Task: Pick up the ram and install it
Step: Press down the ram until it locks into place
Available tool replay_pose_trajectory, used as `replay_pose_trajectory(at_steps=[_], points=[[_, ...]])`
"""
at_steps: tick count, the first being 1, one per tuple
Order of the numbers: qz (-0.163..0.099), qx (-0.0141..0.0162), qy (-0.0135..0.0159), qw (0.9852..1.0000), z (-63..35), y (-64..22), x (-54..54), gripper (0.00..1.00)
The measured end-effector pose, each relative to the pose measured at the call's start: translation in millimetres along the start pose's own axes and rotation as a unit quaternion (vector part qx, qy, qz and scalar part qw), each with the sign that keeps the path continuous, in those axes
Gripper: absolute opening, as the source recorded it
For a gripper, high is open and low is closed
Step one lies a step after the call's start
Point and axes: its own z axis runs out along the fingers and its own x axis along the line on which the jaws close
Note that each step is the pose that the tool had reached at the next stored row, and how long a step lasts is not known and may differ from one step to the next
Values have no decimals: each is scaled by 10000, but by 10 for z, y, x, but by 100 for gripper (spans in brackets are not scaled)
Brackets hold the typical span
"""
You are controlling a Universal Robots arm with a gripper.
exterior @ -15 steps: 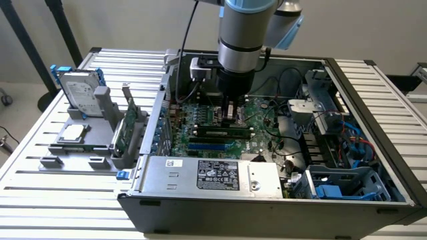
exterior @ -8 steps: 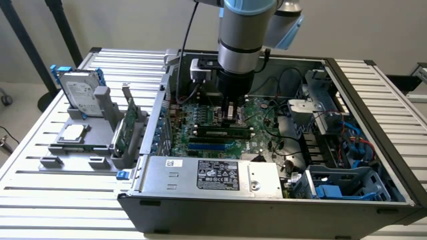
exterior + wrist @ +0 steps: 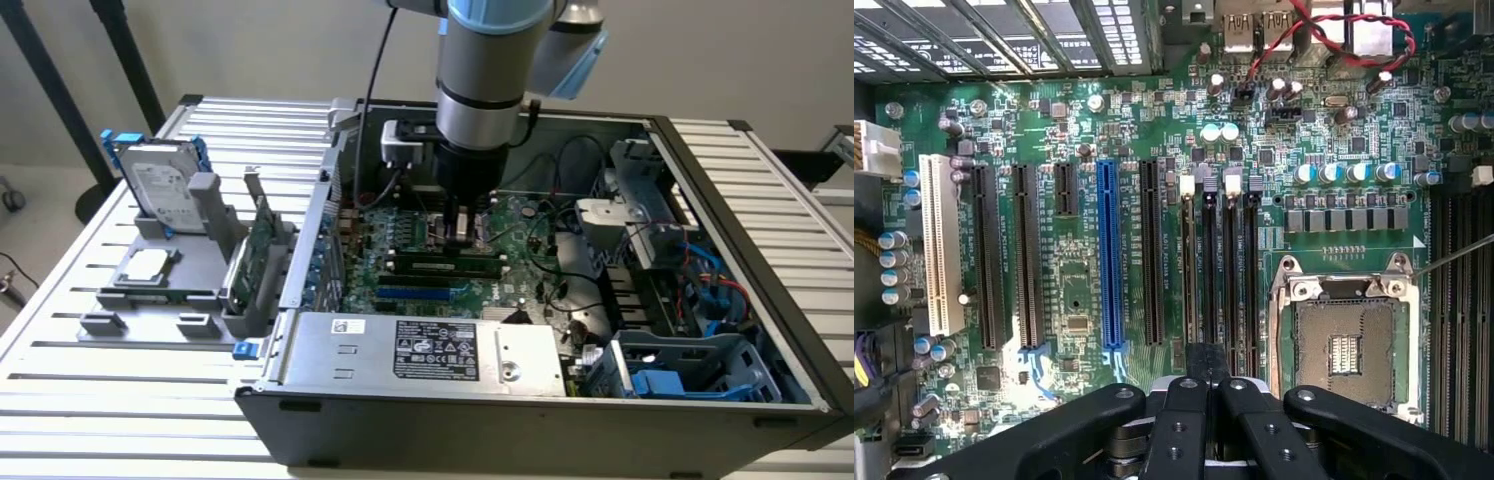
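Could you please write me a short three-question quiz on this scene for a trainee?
1. True or false: the gripper is open.
2. Where does the hard drive stand? A: on the rack beside the case; B: inside the case; C: in the gripper.
3. Fill in: among the black slots, one long slot is ____.
Key: 1 false; 2 A; 3 blue.

White label on power supply (image 3: pixel 437 352), print unreadable, no legible text
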Motion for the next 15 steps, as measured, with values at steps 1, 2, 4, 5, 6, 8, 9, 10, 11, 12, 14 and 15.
replay_pose_trajectory(at_steps=[1, 2, 4, 5, 6, 8, 9, 10, 11, 12, 14, 15], points=[[-6, 0, 0, 10000, 3, -2, 0, 11], [-11, 0, 0, 10000, 6, -5, 0, 11], [-23, 0, 0, 10000, 12, -8, -1, 11], [-28, 0, 0, 10000, 15, -9, -1, 11], [-33, 0, 1, 10000, 18, -10, -1, 11], [-41, 0, 1, 10000, 25, -11, -1, 11], [-45, 0, 1, 10000, 28, -11, -1, 11], [-48, 0, 1, 10000, 31, -11, -1, 11], [-52, 0, 3, 10000, 34, -11, -1, 11], [-56, 0, 3, 10000, 37, -12, -1, 11], [-63, -1, 4, 10000, 45, -12, -1, 11], [-66, -1, 4, 10000, 49, -12, -1, 11]])
